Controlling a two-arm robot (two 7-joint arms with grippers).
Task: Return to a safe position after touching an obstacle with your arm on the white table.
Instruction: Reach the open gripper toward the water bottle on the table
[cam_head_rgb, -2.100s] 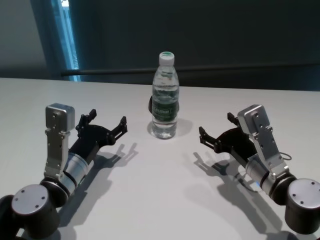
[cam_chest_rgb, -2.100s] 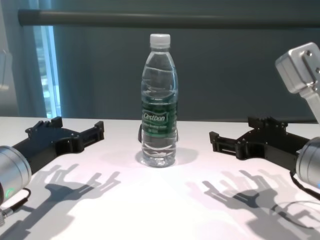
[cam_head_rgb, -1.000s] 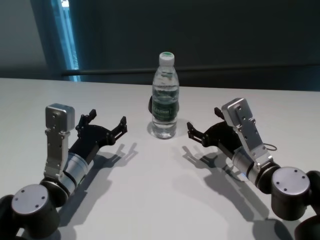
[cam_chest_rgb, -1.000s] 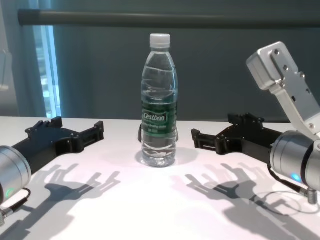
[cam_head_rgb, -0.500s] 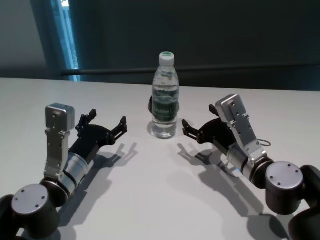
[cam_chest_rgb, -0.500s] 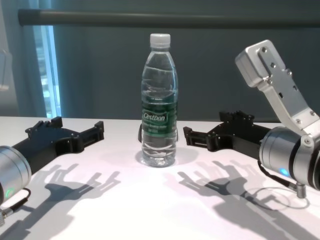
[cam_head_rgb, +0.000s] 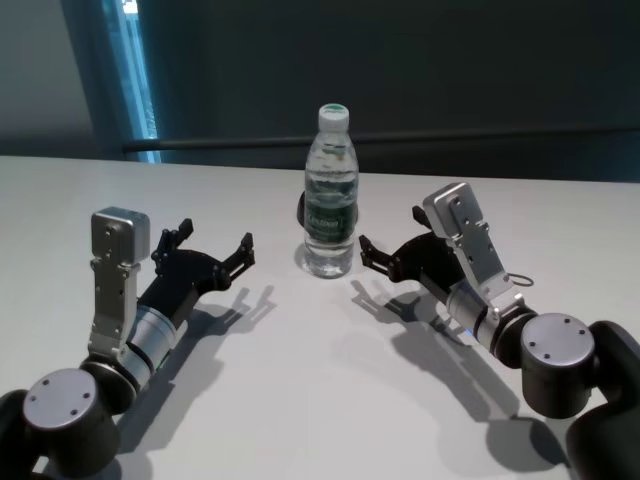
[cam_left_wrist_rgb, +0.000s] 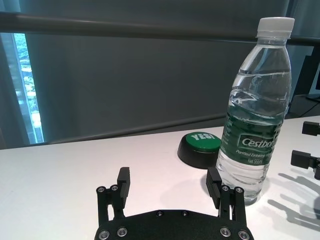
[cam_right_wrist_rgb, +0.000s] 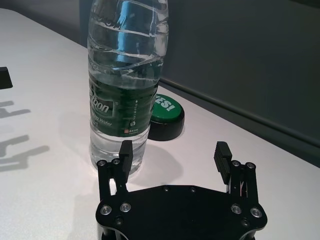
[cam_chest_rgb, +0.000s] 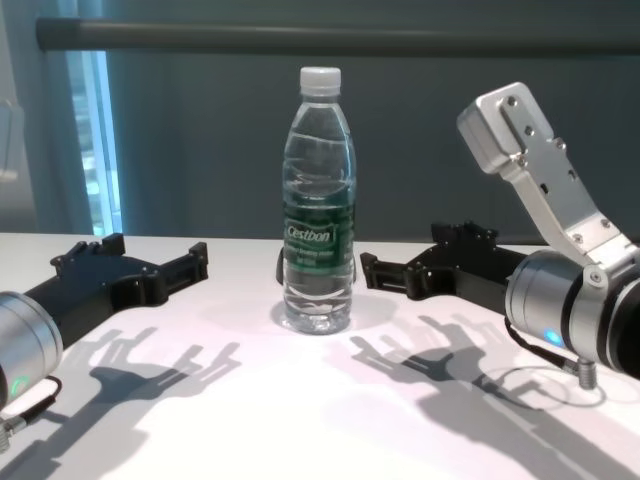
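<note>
The left gripper (cam_head_rgb: 213, 249) was low over the white table (cam_head_rgb: 300, 380), on the left side, well apart from the bottle. Its two black fingers (cam_left_wrist_rgb: 123, 179) were spread wide, with nothing between them. In the chest view this gripper (cam_chest_rgb: 150, 266) lay almost flat, pointing toward the middle of the table, and its shadow fell on the white surface below it.

In the middle of the table stood the obstacle, a clear plastic water bottle (cam_head_rgb: 330, 205) with a white cap and a dark green label. It was upright. In the left wrist view the bottle (cam_left_wrist_rgb: 254, 115) showed the word "Cestbon" in white letters. Behind the bottle, near its base, a round black button with a green top (cam_left_wrist_rgb: 200, 149) lay on the table; the right wrist view showed it (cam_right_wrist_rgb: 166, 118) too.

On the right side, the right gripper (cam_head_rgb: 385, 258) reached toward the bottle. Its fingers were also apart and held nothing. In the right wrist view one fingertip (cam_right_wrist_rgb: 126, 152) was just beside the bottle's (cam_right_wrist_rgb: 126, 80) lower part; I could not tell if it touched the plastic. In the chest view the right gripper's (cam_chest_rgb: 395, 272) near finger tip was just beside the bottle (cam_chest_rgb: 320, 215), at the height of the lower edge of the label. The silver forearm rose behind it to the right.
</note>
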